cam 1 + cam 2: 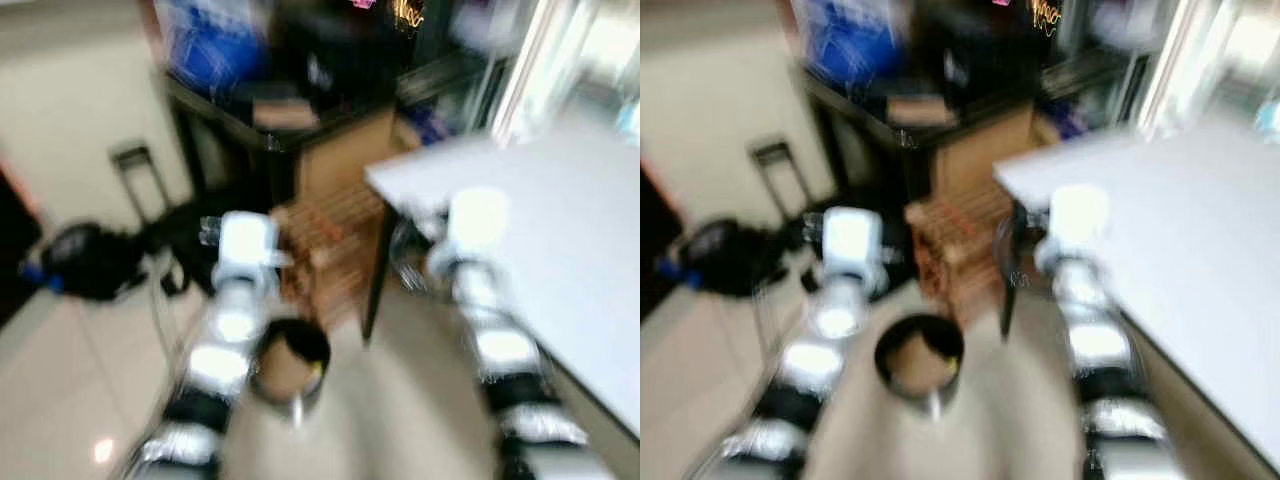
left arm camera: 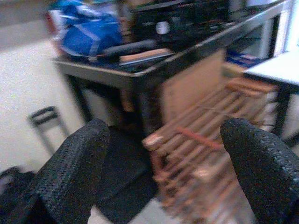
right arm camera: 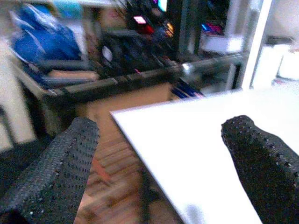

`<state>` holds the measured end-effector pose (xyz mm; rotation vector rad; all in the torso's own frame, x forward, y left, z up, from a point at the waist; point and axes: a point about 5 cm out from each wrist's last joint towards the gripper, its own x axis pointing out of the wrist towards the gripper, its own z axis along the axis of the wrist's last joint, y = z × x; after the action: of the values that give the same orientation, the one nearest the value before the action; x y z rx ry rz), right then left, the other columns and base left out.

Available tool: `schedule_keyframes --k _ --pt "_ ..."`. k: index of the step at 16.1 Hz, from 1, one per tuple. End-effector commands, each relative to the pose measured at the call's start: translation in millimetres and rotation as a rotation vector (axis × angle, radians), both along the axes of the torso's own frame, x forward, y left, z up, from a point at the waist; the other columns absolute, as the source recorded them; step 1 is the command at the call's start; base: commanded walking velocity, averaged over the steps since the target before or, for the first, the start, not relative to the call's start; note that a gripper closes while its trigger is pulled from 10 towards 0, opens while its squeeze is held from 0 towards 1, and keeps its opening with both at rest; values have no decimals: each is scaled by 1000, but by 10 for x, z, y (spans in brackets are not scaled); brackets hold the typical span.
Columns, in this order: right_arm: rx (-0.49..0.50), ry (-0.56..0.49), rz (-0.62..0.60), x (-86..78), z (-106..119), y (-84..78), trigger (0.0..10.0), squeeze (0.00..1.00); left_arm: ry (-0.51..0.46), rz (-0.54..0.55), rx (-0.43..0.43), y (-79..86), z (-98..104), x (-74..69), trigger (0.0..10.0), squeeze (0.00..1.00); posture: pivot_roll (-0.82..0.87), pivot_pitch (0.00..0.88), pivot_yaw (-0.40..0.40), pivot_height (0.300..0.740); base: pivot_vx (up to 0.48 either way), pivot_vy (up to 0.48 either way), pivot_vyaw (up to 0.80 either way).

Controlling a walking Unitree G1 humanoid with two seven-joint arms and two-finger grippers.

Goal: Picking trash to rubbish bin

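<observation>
**Both grippers spread and empty**

The head views are blurred. A round dark bin (image 1: 919,365) stands on the pale floor (image 1: 60,400), low between the two silver arms. It is nearer the left arm, whose forearm runs just beside its rim. What lies inside it cannot be made out.

The left gripper (image 2: 163,163) is held out ahead of the bin and higher, its two black fingers (image 2: 70,172) spread wide with nothing between them. Past them stand a wooden rack (image 2: 205,140) and a black table (image 2: 140,70) with a blue bag (image 2: 88,32) on top.

The right gripper (image 3: 163,158) is likewise spread wide and empty, its fingers (image 3: 56,172) reaching out over the near edge of a white table (image 1: 560,230). This gripper is well apart from the bin, to its right.

A dark bag (image 1: 90,260) lies on the floor by the wall, to the left. No piece of trash can be picked out in the blur.
</observation>
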<state>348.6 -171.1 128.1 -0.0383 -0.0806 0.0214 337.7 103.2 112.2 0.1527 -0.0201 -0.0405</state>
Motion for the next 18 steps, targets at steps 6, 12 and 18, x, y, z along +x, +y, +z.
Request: schedule_keyframes --k 6,12,18 --pt "24 -5 60 32 59 209 10000 0 -36 -9 1 66 62 10 10000 0 -70 84 24 740 192 0 0" --pt "25 -3 74 30 55 239 10000 0 -38 -21 3 49 67 19 10000 0 -68 68 28 740 0 0 0" --pt "22 -2 83 26 47 249 10000 0 -34 -28 4 44 53 6 10000 0 -71 53 33 740 0 0 0"
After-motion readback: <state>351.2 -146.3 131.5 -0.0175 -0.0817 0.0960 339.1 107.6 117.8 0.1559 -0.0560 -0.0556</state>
